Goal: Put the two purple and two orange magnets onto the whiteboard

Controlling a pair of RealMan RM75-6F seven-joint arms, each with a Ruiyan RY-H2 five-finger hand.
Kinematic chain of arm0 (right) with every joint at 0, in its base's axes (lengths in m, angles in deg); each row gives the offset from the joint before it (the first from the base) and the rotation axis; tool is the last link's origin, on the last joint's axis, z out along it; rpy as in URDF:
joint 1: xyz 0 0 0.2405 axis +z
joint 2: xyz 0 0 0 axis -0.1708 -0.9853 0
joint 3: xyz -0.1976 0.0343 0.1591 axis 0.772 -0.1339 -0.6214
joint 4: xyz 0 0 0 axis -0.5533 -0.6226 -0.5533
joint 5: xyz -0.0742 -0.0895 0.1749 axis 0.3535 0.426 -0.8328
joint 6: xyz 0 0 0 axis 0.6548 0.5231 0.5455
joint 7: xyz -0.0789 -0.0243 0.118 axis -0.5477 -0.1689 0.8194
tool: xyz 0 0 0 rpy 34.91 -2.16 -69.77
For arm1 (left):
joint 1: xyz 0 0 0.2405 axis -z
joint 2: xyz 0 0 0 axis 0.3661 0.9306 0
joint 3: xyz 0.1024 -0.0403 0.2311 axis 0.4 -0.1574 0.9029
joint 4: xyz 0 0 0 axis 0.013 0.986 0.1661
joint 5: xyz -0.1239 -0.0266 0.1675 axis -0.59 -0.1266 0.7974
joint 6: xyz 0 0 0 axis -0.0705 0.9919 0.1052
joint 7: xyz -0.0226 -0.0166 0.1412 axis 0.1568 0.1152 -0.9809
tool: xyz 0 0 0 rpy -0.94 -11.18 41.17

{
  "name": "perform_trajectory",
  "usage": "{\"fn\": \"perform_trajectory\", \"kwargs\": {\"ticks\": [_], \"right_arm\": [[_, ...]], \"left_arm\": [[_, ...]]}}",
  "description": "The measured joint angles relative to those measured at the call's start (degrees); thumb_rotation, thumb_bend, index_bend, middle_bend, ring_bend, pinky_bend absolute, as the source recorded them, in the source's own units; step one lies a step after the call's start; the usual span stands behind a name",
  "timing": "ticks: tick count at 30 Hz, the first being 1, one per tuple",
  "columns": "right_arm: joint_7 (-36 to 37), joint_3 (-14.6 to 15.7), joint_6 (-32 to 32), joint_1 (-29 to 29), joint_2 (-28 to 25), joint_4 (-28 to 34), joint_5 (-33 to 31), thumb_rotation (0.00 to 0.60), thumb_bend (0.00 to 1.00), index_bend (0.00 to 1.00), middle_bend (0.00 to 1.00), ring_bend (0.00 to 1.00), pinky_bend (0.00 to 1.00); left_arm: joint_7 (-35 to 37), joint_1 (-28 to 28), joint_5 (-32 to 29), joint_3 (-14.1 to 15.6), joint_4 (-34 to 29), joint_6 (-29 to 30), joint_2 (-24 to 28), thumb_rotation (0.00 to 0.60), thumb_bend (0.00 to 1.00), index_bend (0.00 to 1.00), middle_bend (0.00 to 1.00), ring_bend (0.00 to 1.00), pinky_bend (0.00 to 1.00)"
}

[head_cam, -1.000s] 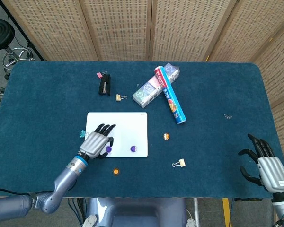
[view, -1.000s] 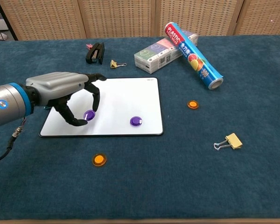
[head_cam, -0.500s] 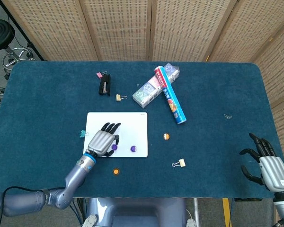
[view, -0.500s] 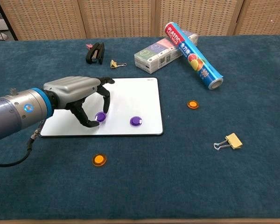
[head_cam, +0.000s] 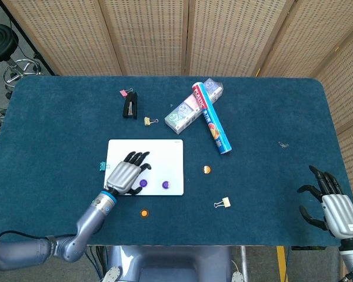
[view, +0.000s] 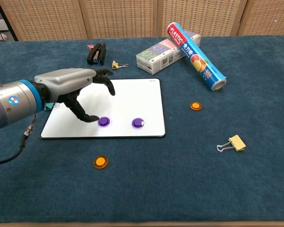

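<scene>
Both purple magnets sit on the whiteboard; our left hand hovers just beside one, fingers spread, holding nothing. Our right hand rests idle and empty, well apart. One orange magnet lies on the cloth near the board's front edge, the other to its right. They look small, light, rigid and smooth, so we judge pinching the rim best

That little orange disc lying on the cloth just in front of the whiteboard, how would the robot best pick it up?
Probably from straight above, pinching its round rim on two opposite sides. The orange magnet lies flat on the blue cloth, a low disc with no handle, so only its edge offers a hold. The left hand is nearest, hovering over the whiteboard just behind it, with open cloth all around the magnet.
</scene>
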Motion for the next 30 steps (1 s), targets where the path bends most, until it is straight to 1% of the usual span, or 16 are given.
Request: {"fn": "perform_trajectory", "kwargs": {"ticks": [2, 6, 9, 11, 16, 22, 27, 30], "right_arm": [[-0.3, 0.0, -0.2, 0.0, 0.1, -0.1, 0.0, 0.600, 0.41, 0.37, 0.00, 0.00, 0.00], [-1.1, 0.1, -0.5, 0.4, 0.7, -0.1, 0.7, 0.600, 0.41, 0.33, 0.00, 0.00, 0.00], [-2.0, 0.2, -1.1, 0.9, 1.5, -0.3, 1.4, 0.600, 0.41, 0.30, 0.00, 0.00, 0.00], [-3.0, 0.2, -2.1, 1.7, 1.9, -0.2, 1.8, 0.600, 0.41, 0.28, 0.00, 0.00, 0.00], [-8.0, -0.5, -6.0, 4.6, 3.1, 0.6, 2.0, 0.600, 0.41, 0.26, 0.00, 0.00, 0.00], [-14.8, -3.0, -14.2, 10.7, 5.4, 2.7, 0.3, 0.600, 0.41, 0.25, 0.00, 0.00, 0.00], [-20.7, -6.3, -21.9, 17.0, 10.0, 3.2, -5.2, 0.600, 0.41, 0.25, 0.00, 0.00, 0.00], [-24.6, -8.1, -25.8, 20.8, 13.8, 2.6, -9.3, 0.600, 0.41, 0.26, 0.00, 0.00, 0.00]], "left_arm": [[1.1, -0.8, 1.7, 0.2, -1.8, 1.3, 2.0, 0.600, 0.25, 0.26, 0.00, 0.00, 0.00], [4.5, -3.8, 7.1, 1.3, -6.1, 5.5, 8.0, 0.600, 0.22, 0.21, 0.00, 0.00, 0.00], [8.2, -6.5, 12.1, 2.8, -8.2, 9.1, 12.7, 0.600, 0.12, 0.15, 0.00, 0.00, 0.00], [10.6, -8.3, 15.2, 3.8, -8.8, 11.7, 15.4, 0.600, 0.09, 0.11, 0.00, 0.00, 0.00], [18.3, -14.3, 22.1, 6.8, -8.5, 19.6, 20.4, 0.600, 0.07, 0.07, 0.00, 0.00, 0.00], [21.7, -21.3, 24.7, 9.7, -8.4, 27.0, 25.9, 0.600, 0.07, 0.03, 0.00, 0.00, 0.00], [24.0, -25.5, 27.0, 11.2, -9.2, 31.8, 28.9, 0.600, 0.07, 0.03, 0.00, 0.00, 0.00], [24.2, -27.4, 28.1, 11.5, -8.9, 33.9, 29.4, 0.600, 0.07, 0.03, 0.00, 0.00, 0.00]]}}
